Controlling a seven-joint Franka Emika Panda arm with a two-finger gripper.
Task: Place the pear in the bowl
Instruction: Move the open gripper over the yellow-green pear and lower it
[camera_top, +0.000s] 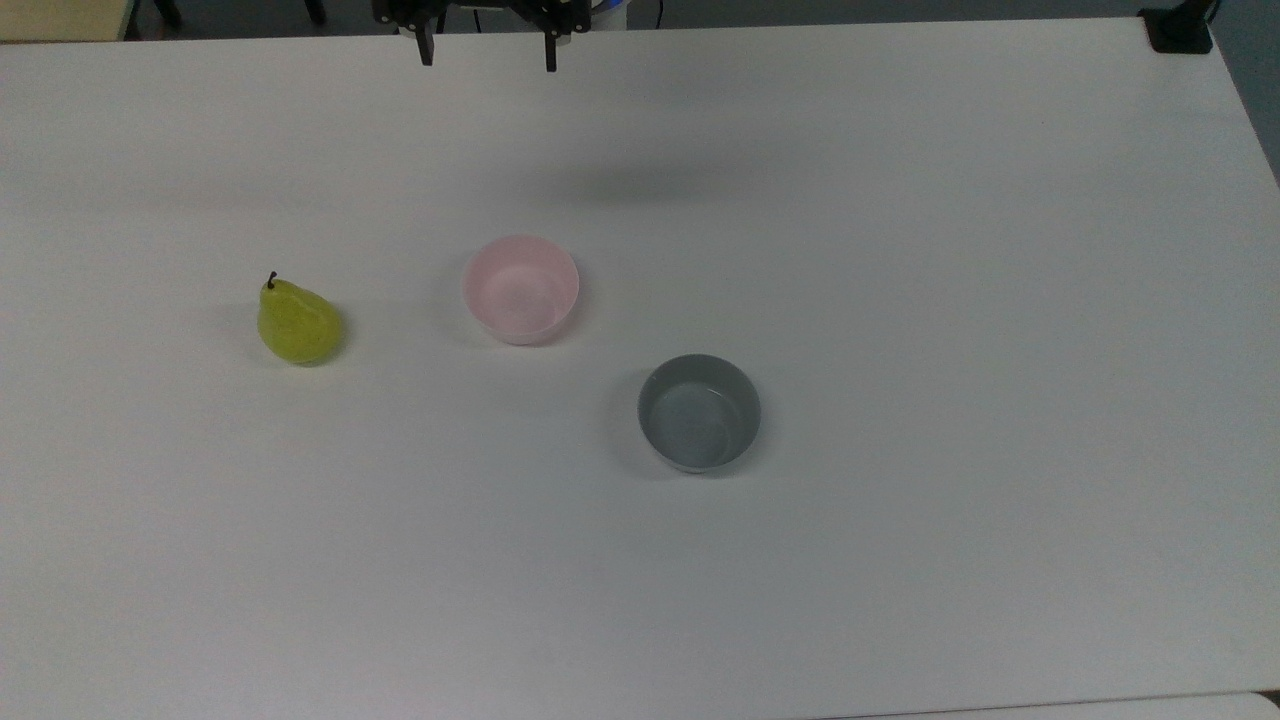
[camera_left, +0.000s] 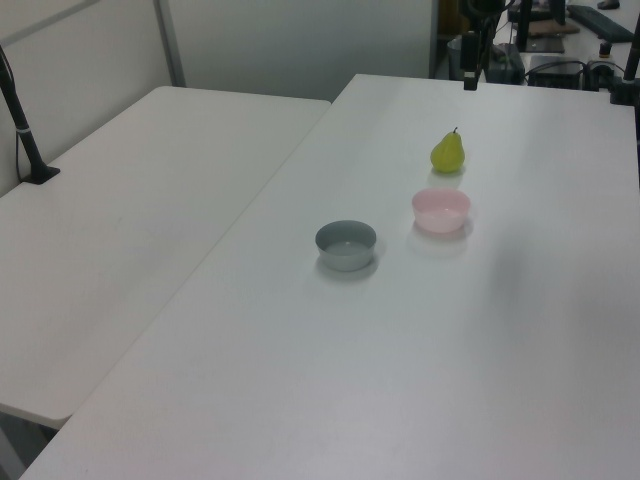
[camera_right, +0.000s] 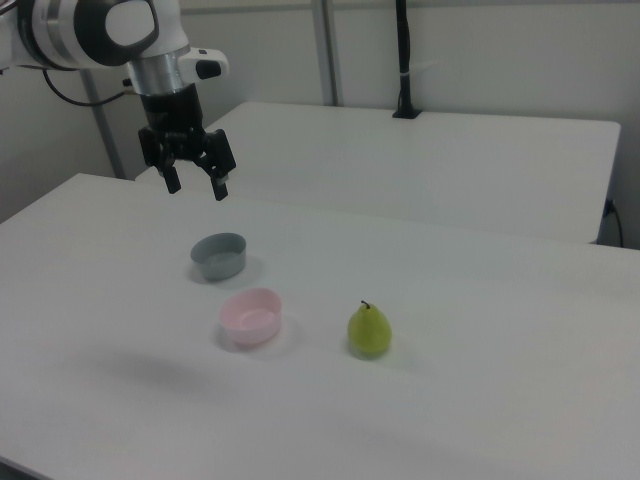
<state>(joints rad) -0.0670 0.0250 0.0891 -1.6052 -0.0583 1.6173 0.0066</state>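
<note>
The glossy yellow-green pear (camera_top: 298, 324) stands upright on the white worktop (camera_top: 900, 250), apart from the pale pink round bowl (camera_top: 520, 289), and the wide-open empty pincer (camera_right: 194, 184) hangs high, so a careless grip could tip the rounded fruit.

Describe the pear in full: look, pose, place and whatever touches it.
The pear is small, yellow-green and glossy, with a short dark stem on its narrow end. It stands upright on the white table, touched by nothing else. In the top view it sits to the left of the pink bowl, with bare table between them. The open gripper hangs well above the table, far from it.
</note>
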